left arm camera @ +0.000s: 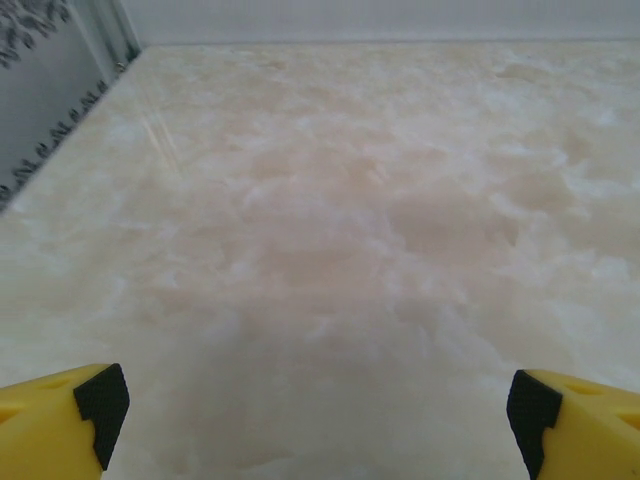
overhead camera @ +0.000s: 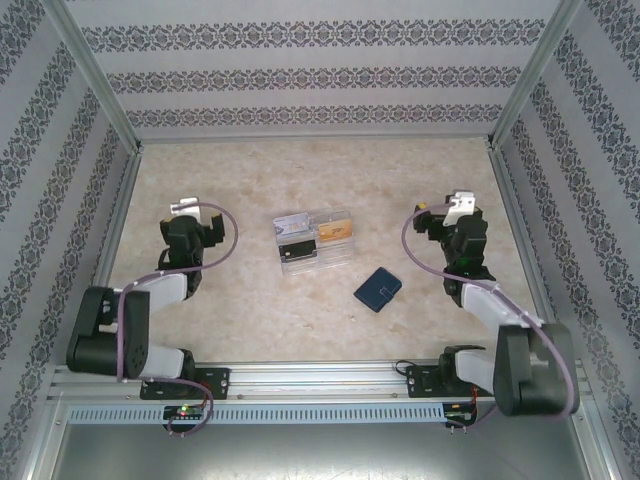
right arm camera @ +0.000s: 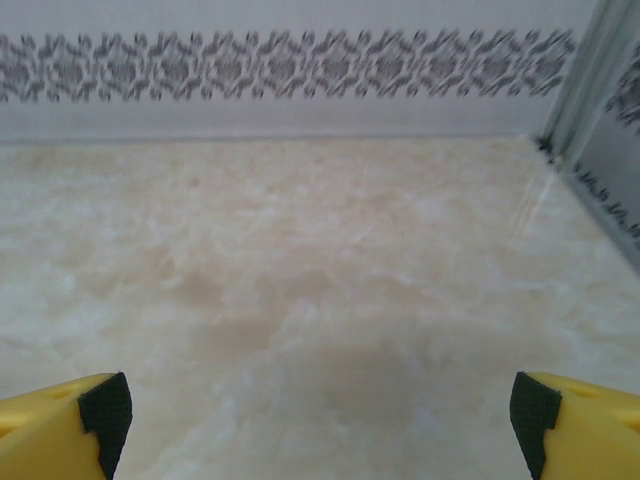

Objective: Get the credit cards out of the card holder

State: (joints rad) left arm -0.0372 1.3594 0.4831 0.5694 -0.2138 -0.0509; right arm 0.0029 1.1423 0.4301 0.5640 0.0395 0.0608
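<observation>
The card holder [overhead camera: 378, 289], a small dark navy wallet, lies folded shut on the marble table, right of centre. The credit cards are in the clear plastic box. My left gripper [overhead camera: 187, 212] hovers at the table's left, well away from the holder. In the left wrist view the left gripper [left arm camera: 320, 415] is open, its yellow fingers [left arm camera: 55, 420] wide apart over bare table. My right gripper [overhead camera: 452, 210] stands to the right of the holder and farther back. The right gripper [right arm camera: 320, 415] is open too, with nothing between its fingers [right arm camera: 580, 420].
A clear plastic compartment box [overhead camera: 313, 243] sits mid-table, behind and left of the holder, with a tan-orange item [overhead camera: 336, 232] in one cell. Patterned walls [right arm camera: 300, 65] and metal posts enclose the table on three sides.
</observation>
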